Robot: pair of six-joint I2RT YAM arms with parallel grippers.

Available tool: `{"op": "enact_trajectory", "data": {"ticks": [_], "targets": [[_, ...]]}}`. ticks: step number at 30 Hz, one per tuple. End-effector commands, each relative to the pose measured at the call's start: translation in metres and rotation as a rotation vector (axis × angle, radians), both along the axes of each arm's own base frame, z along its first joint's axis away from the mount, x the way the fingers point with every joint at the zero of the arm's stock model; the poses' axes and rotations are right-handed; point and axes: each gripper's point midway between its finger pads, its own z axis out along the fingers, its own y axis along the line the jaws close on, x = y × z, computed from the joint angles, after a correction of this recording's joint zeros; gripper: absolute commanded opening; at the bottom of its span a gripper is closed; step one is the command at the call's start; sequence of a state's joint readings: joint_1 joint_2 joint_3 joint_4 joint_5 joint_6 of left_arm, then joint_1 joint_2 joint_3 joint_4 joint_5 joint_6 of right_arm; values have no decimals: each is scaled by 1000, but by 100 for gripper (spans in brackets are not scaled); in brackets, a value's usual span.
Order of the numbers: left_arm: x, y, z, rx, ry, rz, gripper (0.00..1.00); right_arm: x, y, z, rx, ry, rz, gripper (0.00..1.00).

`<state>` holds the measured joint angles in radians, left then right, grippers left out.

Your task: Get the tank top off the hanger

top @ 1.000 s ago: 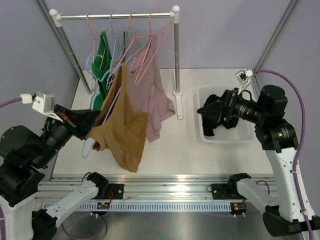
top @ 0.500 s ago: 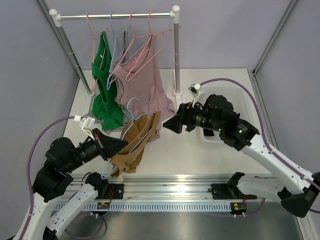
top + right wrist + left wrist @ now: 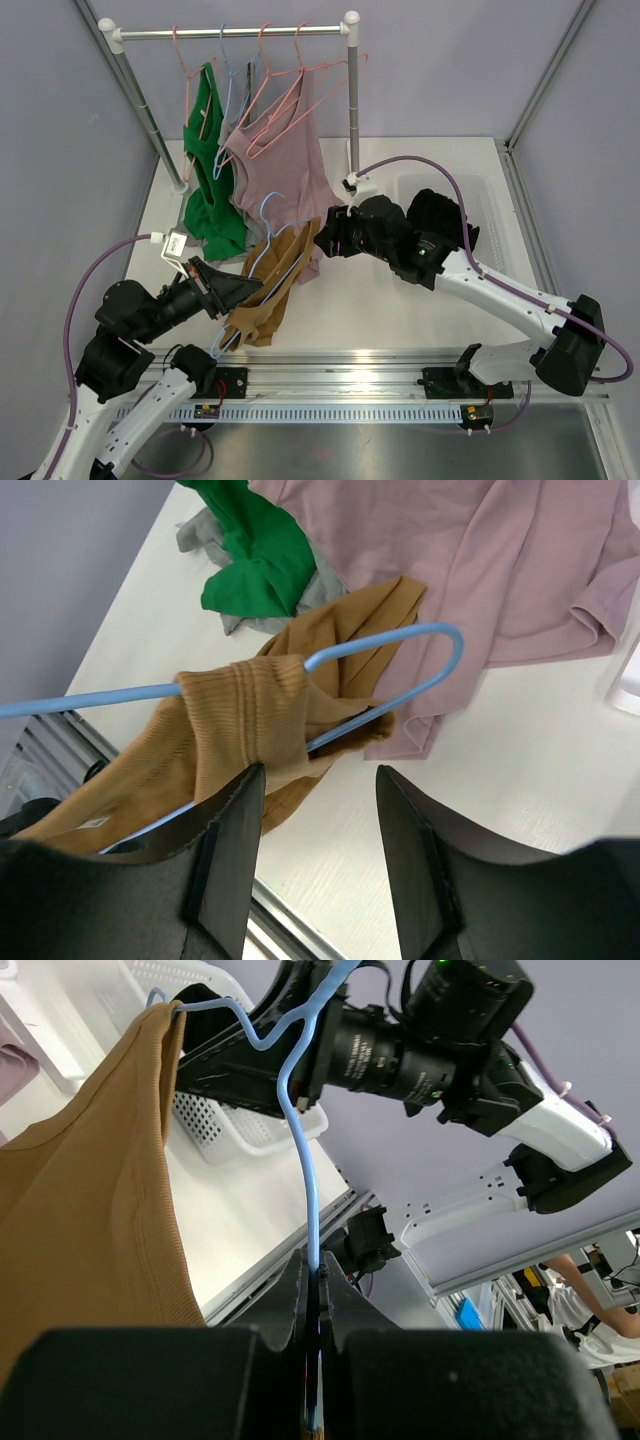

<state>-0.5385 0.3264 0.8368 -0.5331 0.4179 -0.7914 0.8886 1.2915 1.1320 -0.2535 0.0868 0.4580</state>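
The tan tank top (image 3: 262,300) hangs crumpled on a light blue hanger (image 3: 262,212) over the table's front middle. My left gripper (image 3: 235,291) is shut on the hanger's wire (image 3: 305,1160), which runs up from between the pressed jaws (image 3: 318,1272), with the tank top (image 3: 90,1210) draped on the left. My right gripper (image 3: 326,243) is at the hanger's far shoulder end. In the right wrist view it (image 3: 320,810) stands open, its left finger touching the bunched strap of the tank top (image 3: 240,720) that is wrapped over the hanger (image 3: 400,645); nothing lies between the fingers.
A clothes rack (image 3: 230,32) at the back carries a green top (image 3: 205,175) and a pink top (image 3: 285,165) on pink hangers, their hems reaching the table. A white basket (image 3: 490,205) with dark clothes (image 3: 445,215) sits at the right, behind my right arm.
My left arm brought the hanger and tank top down and forward, away from the rack. The right arm swung left from the basket to the tank top, its jaws narrowing.
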Motion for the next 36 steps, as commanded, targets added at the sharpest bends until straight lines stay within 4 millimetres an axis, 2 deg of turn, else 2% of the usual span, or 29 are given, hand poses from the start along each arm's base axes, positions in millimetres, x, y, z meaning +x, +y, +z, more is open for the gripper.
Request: {"op": "enact_trajectory", "data": {"ticks": [1,9,16,19,20,22,23,24,25,26,27,30,32,33,36], "targets": [[-10,-3,28,-74,-87,-46,0,14,7,26,39,-91,-27,55],[-5,-4,21,-52,-74,-38,0,0,15,46,130,-108,49,64],[-7,-3,22,-58,-79,-39,0,8,26,44,124,-104,55,61],[-8,-4,23,-59,-80,-49,0,13,30,44,119,-108,52,54],[-8,-4,23,-58,-78,-49,0,15,30,47,118,-115,48,45],[-9,-4,23,-59,-80,-52,0,18,32,45,108,-119,44,40],[-10,-4,23,-58,-81,-53,0,18,32,46,105,-123,44,35],[-10,-3,22,-55,-81,-50,0,20,32,43,91,-123,41,24],[-9,-3,22,-52,-81,-47,0,23,30,42,79,-128,28,20],[-9,-2,23,-47,-88,-45,0,25,28,41,65,-131,14,12],[-7,0,20,-33,-80,-27,0,28,24,39,45,-138,-4,0],[-6,6,15,26,-80,0,0,45,-2,26,-59,-165,-127,0],[-9,6,11,67,-100,-25,0,62,-29,16,-131,-150,-237,0],[-12,4,9,88,-92,-46,0,77,-46,13,-141,-132,-293,0],[-27,1,10,103,-122,-132,0,101,-77,2,-180,-101,-373,0]]}}
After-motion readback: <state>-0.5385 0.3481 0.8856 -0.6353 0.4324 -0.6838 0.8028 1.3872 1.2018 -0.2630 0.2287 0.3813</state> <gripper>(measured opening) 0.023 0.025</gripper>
